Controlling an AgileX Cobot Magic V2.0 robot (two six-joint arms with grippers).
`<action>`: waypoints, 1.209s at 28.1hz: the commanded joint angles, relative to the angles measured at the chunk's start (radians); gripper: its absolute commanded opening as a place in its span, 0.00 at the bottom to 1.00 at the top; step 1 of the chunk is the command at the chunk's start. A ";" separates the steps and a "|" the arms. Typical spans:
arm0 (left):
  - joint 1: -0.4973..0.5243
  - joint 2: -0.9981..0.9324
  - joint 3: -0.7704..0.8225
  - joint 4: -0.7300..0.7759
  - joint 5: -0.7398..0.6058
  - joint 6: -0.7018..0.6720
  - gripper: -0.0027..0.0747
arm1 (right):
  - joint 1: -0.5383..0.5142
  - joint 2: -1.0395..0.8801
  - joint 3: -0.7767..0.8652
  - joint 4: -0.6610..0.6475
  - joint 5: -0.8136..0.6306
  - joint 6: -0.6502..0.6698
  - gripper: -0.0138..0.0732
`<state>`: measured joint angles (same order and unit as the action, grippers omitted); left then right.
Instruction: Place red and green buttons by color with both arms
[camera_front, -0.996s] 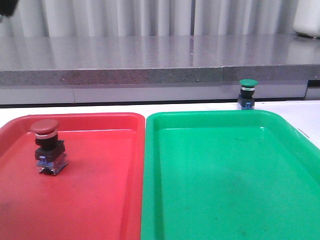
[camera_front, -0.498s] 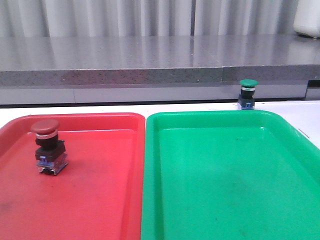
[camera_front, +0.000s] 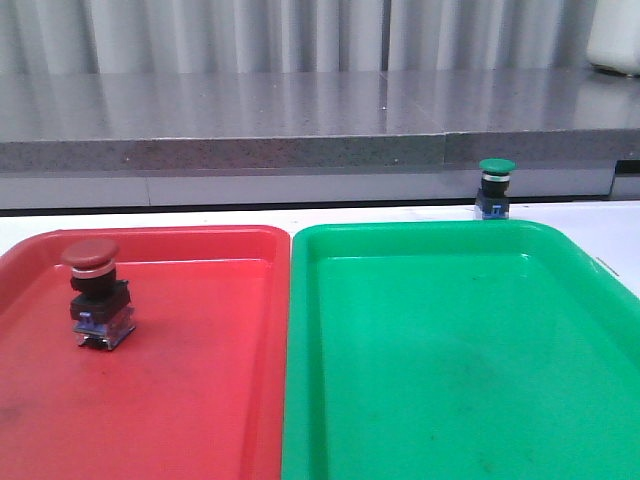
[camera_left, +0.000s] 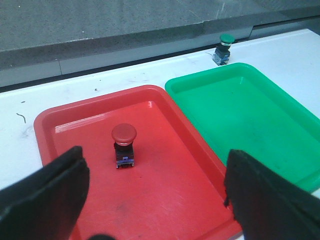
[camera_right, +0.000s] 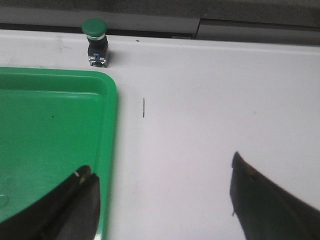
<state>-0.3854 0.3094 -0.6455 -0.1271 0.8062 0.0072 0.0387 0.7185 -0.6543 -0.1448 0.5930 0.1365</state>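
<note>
One button is sitting sorted: the red button (camera_front: 95, 290) in the red tray (camera_front: 200, 400). Both spread-open grippers (camera_left: 155, 195) (camera_right: 165, 200) are holding nothing. Next, the right one needs reaching far for the green button (camera_front: 495, 188) beyond the green tray (camera_front: 450, 380).

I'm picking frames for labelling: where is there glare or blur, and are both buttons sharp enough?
Front view: glare streaks on the green tray wall, red button sharp, green button small but clear. Left wrist view: claw fingers are dark and blurred. Right wrist view: green button crisp, fingers blurred, lighting even.
</note>
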 joint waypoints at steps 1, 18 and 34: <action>-0.007 0.010 -0.025 -0.016 -0.068 -0.007 0.74 | -0.006 0.001 -0.029 -0.007 -0.071 -0.007 0.80; -0.007 0.010 -0.025 -0.016 -0.068 -0.007 0.74 | -0.005 0.045 -0.028 0.002 -0.088 -0.007 0.80; -0.007 0.010 -0.025 -0.016 -0.068 -0.007 0.74 | 0.064 0.292 -0.090 0.002 -0.259 -0.031 0.80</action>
<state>-0.3854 0.3094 -0.6451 -0.1271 0.8062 0.0072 0.0765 0.9744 -0.6805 -0.1391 0.4468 0.1237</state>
